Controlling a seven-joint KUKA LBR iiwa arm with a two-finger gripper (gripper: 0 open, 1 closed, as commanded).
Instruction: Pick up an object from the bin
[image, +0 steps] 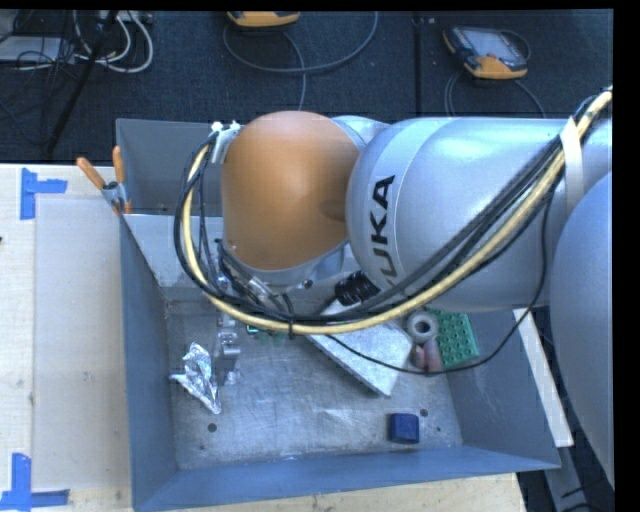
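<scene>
You had the arm (470, 220) reaching in from the right across the upper half of the bin (140, 400). Its orange cover (285, 185) sat over the back left part, with black and yellow cables (190, 240) looped round it. The gripper (228, 352) hung below the cover, low over the bin floor on the left side. Open or closed, you couldn't tell; the tip was small and silvery against the grey floor. The nearest thing to it was the foil (200, 378), a crumpled silvery scrap lying on the floor at left-centre. It sat just beside the gripper, on its left and a bit nearer the front wall. You couldn't tell whether the two touched. The other things lay well apart from the gripper. A grey slab (360, 358) lay at an angle in mid-bin, partly under the arm. Past its right end was a green plate (456, 338) with rows of small holes, and a pale ring (422, 325) and a brown piece (428, 356) sat just beside that plate on its left. A small blue block (404, 428) lay alone on the floor near the front right corner.
</scene>
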